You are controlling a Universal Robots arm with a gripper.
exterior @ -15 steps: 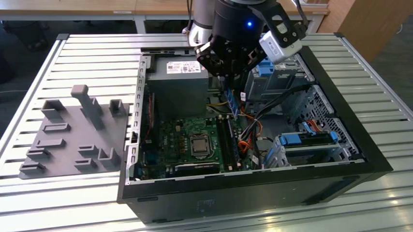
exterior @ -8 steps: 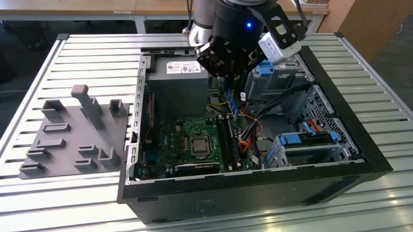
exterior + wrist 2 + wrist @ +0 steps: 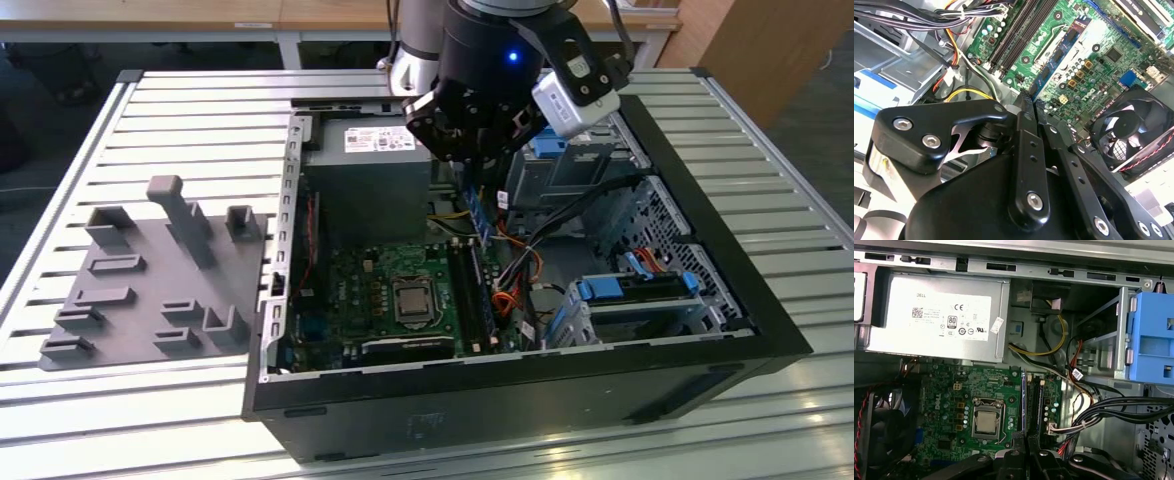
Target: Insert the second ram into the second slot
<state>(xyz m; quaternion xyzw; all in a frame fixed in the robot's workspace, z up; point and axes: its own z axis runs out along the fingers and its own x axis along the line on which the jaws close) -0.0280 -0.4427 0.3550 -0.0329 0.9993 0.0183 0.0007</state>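
one stick gripped, hanging over the slots, not seated

slatted table (image 3: 174, 120) carries the open pc case (image 3: 767, 330). grey fixture tray (image 3: 147, 280) sits beside it on the exterior view's left. inside the case: grey power supply (image 3: 939, 315) at one end, motherboard (image 3: 380, 290) next to it, blue drive cage (image 3: 1154, 340) and a cable bundle (image 3: 1114, 410) off to the side of the board.

gripper (image 3: 478, 172) hangs above the board, near the power supply's corner. fingers (image 3: 1024, 150) are pressed together on the second ram (image 3: 481, 210). the blue stick hangs down from them, clear of the board, roughly above the ram slots (image 3: 1034, 400).

step, as i read it: carry/align stage of the insertion, nothing pushed home. judgement: seating calls for the stick's long edge parallel to the target slot, notch the right way round, and a straight push. a small skew would likely land it on the neighbouring slot, and the cables run close by.

hard to make out:
- which of the slots counts as the second
- whether one slot is already filled: a blue line runs along the slots in the first wrist view, but it could be the held stick's own edge
- latch positions at the slot ends
- the stick in the first wrist view: edge-on past the fingertips, it blends into the slots
- its lower end in the exterior view, which merges with the wiring
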